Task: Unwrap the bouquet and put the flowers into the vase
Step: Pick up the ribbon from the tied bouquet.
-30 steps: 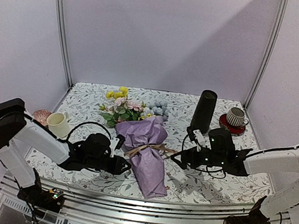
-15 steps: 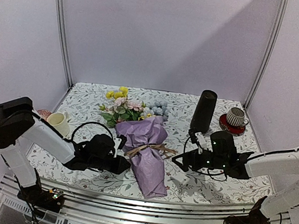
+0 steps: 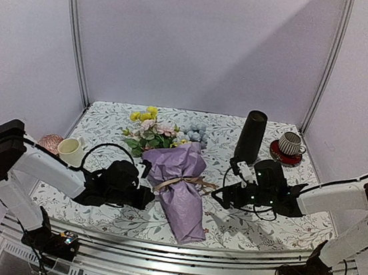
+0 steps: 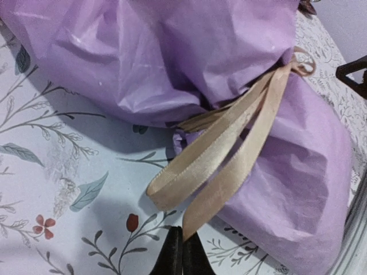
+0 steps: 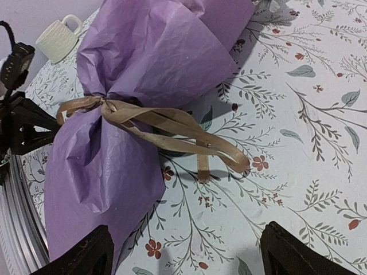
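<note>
- Left fingers (image 4: 174,259), pressed together at bottom centre, meet the lower tip of the ribbon (image 4: 229,154); caught or not, unclear
- Right fingers (image 5: 80,258) spread; the ribbon loops lie above, between them

We see soft, even, faintly violet light from above. The crinkled purple paper bouquet (image 4: 143,63) casts a diffuse shadow on the floral-print tablecloth (image 4: 51,189). In the top view the grey metal uprights (image 3: 75,37) bow slightly; both wrist views look a little soft.
</note>
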Robot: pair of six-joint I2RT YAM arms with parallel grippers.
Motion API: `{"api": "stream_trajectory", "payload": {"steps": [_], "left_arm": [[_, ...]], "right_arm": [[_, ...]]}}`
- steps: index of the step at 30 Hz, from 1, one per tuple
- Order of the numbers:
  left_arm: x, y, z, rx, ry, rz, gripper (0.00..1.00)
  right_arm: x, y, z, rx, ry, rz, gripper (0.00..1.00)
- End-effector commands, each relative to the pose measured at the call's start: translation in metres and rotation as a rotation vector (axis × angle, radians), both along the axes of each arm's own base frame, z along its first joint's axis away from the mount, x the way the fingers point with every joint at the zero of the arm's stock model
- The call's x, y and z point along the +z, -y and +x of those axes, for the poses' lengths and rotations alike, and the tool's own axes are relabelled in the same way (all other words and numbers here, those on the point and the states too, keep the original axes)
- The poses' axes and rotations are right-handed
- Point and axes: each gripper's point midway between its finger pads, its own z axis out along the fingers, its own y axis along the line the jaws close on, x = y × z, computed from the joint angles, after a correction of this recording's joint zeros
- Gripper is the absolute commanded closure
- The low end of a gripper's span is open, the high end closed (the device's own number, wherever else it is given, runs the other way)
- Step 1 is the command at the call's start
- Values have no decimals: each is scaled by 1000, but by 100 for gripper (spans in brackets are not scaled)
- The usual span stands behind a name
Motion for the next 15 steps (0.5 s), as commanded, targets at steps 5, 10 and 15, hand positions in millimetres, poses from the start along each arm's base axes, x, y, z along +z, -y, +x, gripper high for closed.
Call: {"api": "stream_trajectory", "payload": {"steps": [5, 10, 15], "left_arm": [[26, -5, 5, 19, 66, 27, 100], [35, -7, 8, 34, 88, 24, 100], [43, -13, 10, 57, 106, 29, 100]], "right_arm": [[-17, -11, -1, 53, -59, -30, 19], [-30, -37, -24, 129, -94, -40, 22], [-38, -86, -59, 238, -118, -32, 22]]}}
